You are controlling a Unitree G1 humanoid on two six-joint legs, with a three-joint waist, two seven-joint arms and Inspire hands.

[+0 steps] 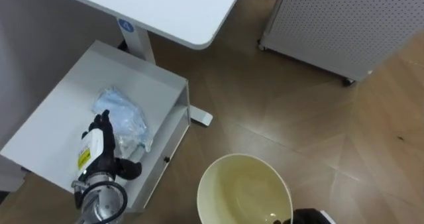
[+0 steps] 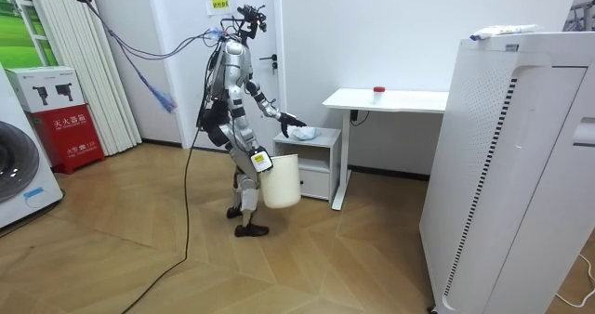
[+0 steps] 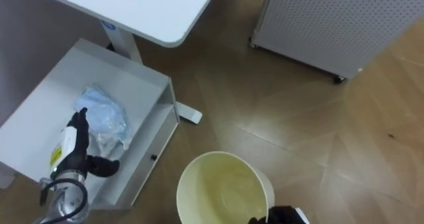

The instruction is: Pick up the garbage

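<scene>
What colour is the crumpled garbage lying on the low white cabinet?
The garbage is pale blue; clearest in the left eye view.

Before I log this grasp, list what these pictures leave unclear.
Left eye view: the right robot hand at the bucket is cut off by the lower edge.
Room view: the red-topped thing on the desk is too small to identify.

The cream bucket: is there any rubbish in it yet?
Empty, as far as shows: the bucket is upright, mouth up, and its visible inside is bare and pale.
</scene>
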